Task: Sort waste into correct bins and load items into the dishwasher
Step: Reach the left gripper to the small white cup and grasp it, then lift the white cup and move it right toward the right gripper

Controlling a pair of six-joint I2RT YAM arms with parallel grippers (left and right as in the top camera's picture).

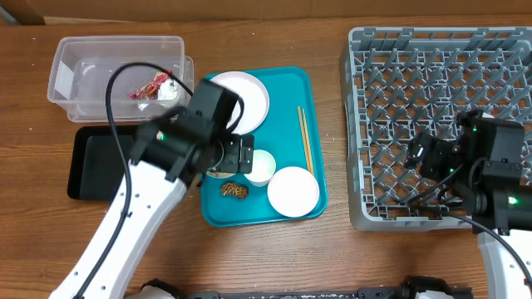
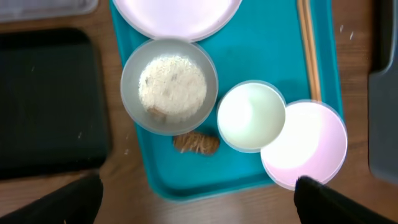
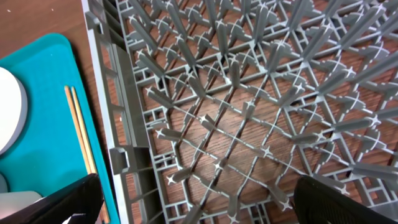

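In the overhead view the bowl is hidden under the left arm (image 1: 125,216), and the large plate (image 1: 249,98) is partly covered by it. The bowl (image 2: 134,99) is shown only in the left wrist view, filled with rice grains (image 2: 172,84); a small brownish bit at their lower edge cannot be made out. The dish rack (image 1: 440,83) is cut off at the overhead picture's right edge.

The left arm is stretched diagonally from the lower left over the teal tray (image 1: 291,83). The left claw (image 2: 198,183) is held above the bowl, its fingers (image 2: 62,202) spread wide with nothing between them. The right claw (image 3: 198,193) is likewise spread wide, held over the rack's front left part above the grid base.

The cup (image 2: 250,116) is set just beside the bowl and against the small plate (image 2: 308,146). The brown lump (image 2: 196,143) lies near the tray's front edge. The chopsticks (image 1: 306,137) are laid along the tray's right side. The red wrapper (image 1: 150,87) lies in the clear tub (image 1: 83,66), with the black tray (image 1: 91,166) just in front of it. A strip of bare surface (image 1: 337,124) separates the teal tray from the rack.
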